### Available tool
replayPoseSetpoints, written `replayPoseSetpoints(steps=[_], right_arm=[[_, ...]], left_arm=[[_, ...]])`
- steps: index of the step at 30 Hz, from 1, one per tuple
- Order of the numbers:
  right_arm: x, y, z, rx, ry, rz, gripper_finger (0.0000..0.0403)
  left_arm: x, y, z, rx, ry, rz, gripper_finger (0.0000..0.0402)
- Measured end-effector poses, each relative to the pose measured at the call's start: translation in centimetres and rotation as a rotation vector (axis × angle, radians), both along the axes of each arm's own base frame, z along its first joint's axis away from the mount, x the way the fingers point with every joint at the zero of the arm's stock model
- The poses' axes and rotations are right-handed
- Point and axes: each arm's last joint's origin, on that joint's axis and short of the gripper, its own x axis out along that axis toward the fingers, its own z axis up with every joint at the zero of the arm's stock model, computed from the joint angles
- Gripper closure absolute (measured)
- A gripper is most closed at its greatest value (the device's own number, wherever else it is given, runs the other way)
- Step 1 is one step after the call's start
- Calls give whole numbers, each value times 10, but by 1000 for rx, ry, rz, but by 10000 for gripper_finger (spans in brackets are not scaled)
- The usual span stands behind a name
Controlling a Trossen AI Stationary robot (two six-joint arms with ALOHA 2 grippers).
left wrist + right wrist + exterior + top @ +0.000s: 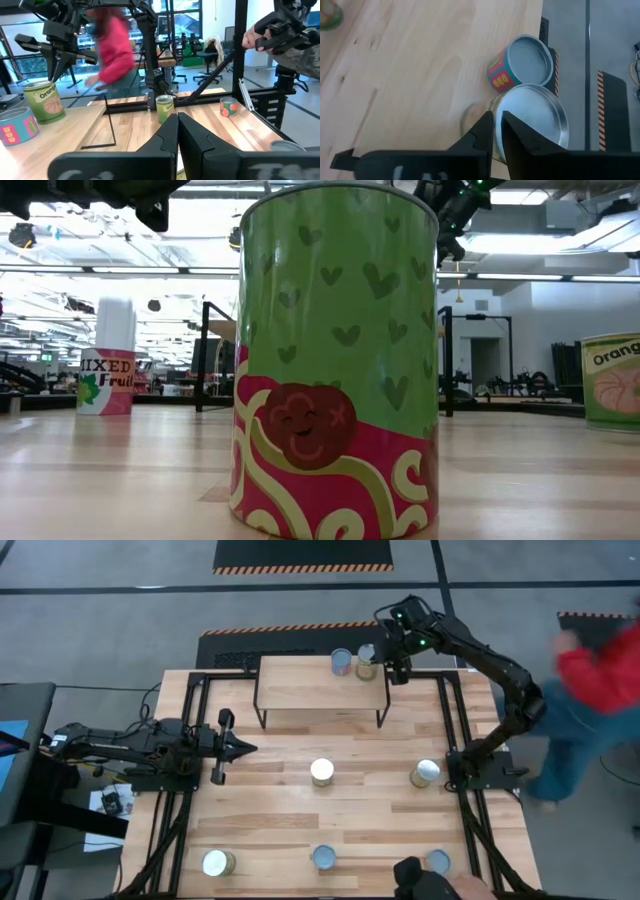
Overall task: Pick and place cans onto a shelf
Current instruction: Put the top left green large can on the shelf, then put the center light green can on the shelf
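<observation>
Wooden tabletop [280,755] is seen from above, with the shelf [300,690] set at its far edge. Two cans are already placed on the shelf: one with a teal and red label [507,70] and a silver-topped one [532,120] touching it. Five more cans are scattered on the table, among them the centre can [322,772] and a green and pink one [335,365] close to the low camera. The right gripper [398,672] is held just above the shelf cans, fingers nearly closed, nothing gripped. The left gripper [222,747] is parked at the table's left, fingers closed and empty. Cans are judged rigid, light, smooth-sided; a grasp across the label at mid-height is advised. A person in red [600,670] is noted beyond the right arm.
</observation>
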Motion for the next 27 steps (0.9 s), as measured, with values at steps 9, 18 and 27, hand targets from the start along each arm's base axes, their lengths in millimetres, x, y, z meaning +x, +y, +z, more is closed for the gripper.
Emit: replayPoseSetpoints(steps=[9,18,27], right_arm=[[3,10,10,-60,10,-49,324],[-8,68,49,-4,-188,-62,393],[-6,124,-7,37,-532,2,399]], left_arm=[[0,0,0,8,0,0,401],[3,0,-2,45,13,2,401],[10,-2,-7,91,53,-50,401]])
